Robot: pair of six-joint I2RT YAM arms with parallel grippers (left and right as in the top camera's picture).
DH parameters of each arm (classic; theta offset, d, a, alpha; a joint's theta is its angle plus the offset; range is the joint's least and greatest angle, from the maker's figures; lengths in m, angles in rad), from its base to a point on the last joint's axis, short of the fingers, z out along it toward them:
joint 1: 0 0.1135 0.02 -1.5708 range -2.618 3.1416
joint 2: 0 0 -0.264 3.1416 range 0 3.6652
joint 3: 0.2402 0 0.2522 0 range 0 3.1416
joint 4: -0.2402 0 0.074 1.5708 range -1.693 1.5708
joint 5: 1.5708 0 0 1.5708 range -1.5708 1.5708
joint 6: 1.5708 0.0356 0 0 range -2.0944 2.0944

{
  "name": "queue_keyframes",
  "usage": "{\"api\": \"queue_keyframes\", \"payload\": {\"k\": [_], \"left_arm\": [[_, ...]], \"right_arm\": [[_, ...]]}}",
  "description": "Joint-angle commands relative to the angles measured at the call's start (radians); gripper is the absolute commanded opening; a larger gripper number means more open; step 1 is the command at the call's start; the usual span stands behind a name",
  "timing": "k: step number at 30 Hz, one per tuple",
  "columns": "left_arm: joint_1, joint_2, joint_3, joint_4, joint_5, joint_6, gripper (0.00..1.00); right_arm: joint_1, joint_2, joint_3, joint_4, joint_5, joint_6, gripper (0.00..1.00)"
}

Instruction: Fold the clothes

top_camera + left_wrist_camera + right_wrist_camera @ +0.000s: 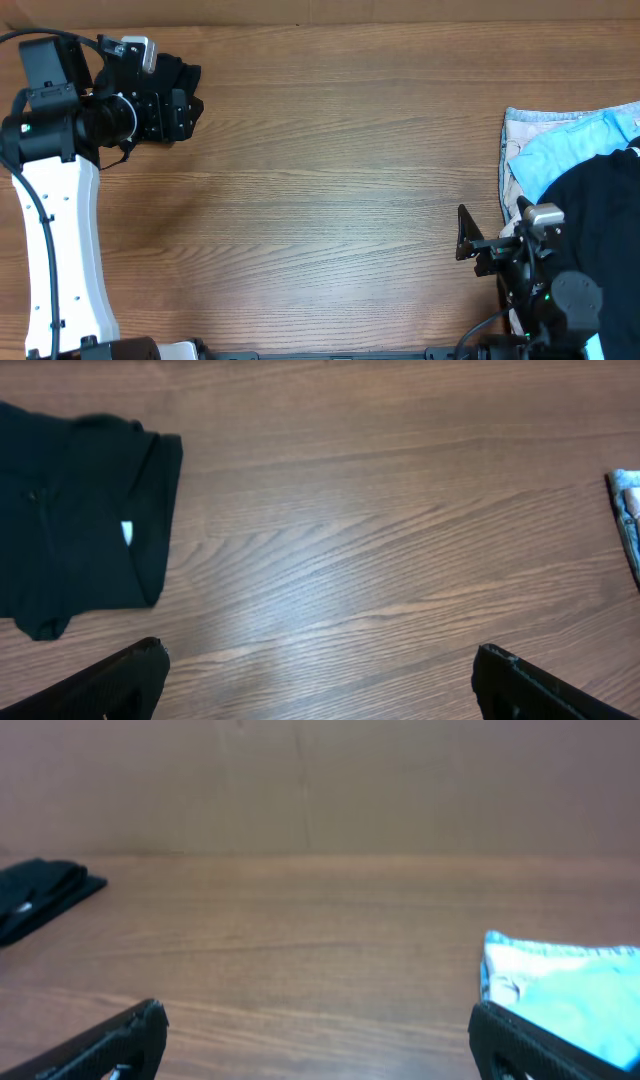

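Lying folded on grained wooden table (380, 540), soft black T-shirt (80, 510), squarish.

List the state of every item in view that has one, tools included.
black T-shirt: folded into a compact stack, lying flat, white label showing.
left tool: open, empty, beside the folded shirt.
right tool: open, empty.
light-blue garment: unfolded, bunched at the right edge.
rumpled black garment: unfolded, heaped partly over the light-blue one.
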Motion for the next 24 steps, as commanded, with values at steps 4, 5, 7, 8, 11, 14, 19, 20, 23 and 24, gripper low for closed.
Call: {"api": "queue_keyframes", "payload": {"k": [4, 5, 7, 8, 11, 14, 19, 20, 23, 24], "left_arm": [[-0.002, 0.055, 0.011, 0.001, -0.002, 0.018, 1.0], [-0.002, 0.062, 0.011, 0.001, -0.005, 0.018, 1.0], [-0.002, 0.074, 0.011, 0.001, -0.006, 0.018, 1.0], [-0.002, 0.081, 0.011, 0.002, -0.006, 0.018, 1.0], [-0.002, 0.093, 0.011, 0.001, -0.006, 0.018, 1.0], [-0.002, 0.103, 0.011, 0.001, -0.006, 0.018, 1.0], [-0.002, 0.111, 0.011, 0.001, -0.008, 0.018, 1.0], [-0.002, 0.111, 0.011, 0.001, -0.008, 0.018, 1.0], [-0.002, 0.111, 0.011, 0.001, -0.008, 0.018, 1.0], [-0.002, 0.111, 0.011, 0.001, -0.008, 0.018, 1.0]], "right_arm": [[-0.003, -0.151, -0.172, 0.119, -0.003, -0.002, 1.0], [-0.003, -0.173, -0.201, 0.146, -0.003, -0.002, 1.0], [-0.003, -0.181, -0.25, 0.206, -0.002, -0.003, 1.0], [-0.003, -0.181, -0.276, 0.232, -0.002, -0.003, 1.0], [-0.003, -0.181, -0.34, 0.29, 0.0, -0.003, 1.0], [-0.003, -0.182, -0.381, 0.384, 0.004, -0.003, 1.0], [-0.002, -0.181, -0.379, 0.384, 0.002, -0.003, 1.0], [-0.002, -0.181, -0.379, 0.384, 0.002, -0.003, 1.0], [-0.002, -0.181, -0.379, 0.384, 0.002, -0.003, 1.0], [-0.002, -0.181, -0.379, 0.384, 0.002, -0.003, 1.0]]}}
